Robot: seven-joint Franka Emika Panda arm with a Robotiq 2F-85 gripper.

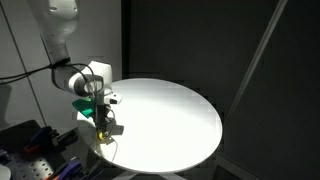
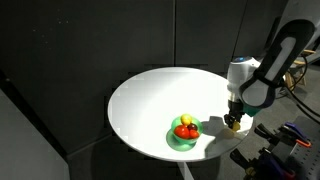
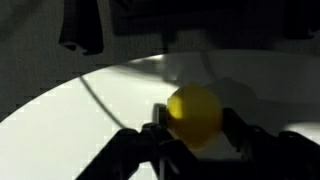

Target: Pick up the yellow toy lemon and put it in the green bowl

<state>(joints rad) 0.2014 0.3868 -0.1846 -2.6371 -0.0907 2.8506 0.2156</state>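
Exterior views, left to right: in an exterior view the arm [image 1: 60,40] comes down from the upper left. The tool [image 1: 105,124] hangs low over the left rim of the round white counter [image 1: 170,110]. The rest of that counter top reads as washed-out white.

In the opposite exterior view the counter [image 2: 140,100] fills the middle. The green bowl [image 2: 172,141] sits near its front edge. In it are orange-red toys [image 2: 184,131] with a small yellowish piece [image 2: 186,119] on top; too small to identify. Right of the bowl and apart from it, the tool [image 2: 235,124] is down at the counter's right rim. The arm [image 2: 280,60] rises behind it.

Wrist view, blurred: a thin dark shadow [image 3: 100,100] runs across the counter [image 3: 60,130] at left. Next is one of the fingers [image 3: 152,130], then the yellow toy lemon [image 3: 195,110], then the opposite finger.

Tool [image 3: 196,120] state: partly closed, with the fingers pressed to both sides of the lemon, so it has hold of it. The lemon is in the tool at the counter rim, outside the bowl. Can't tell whether it's off the surface or resting on it.
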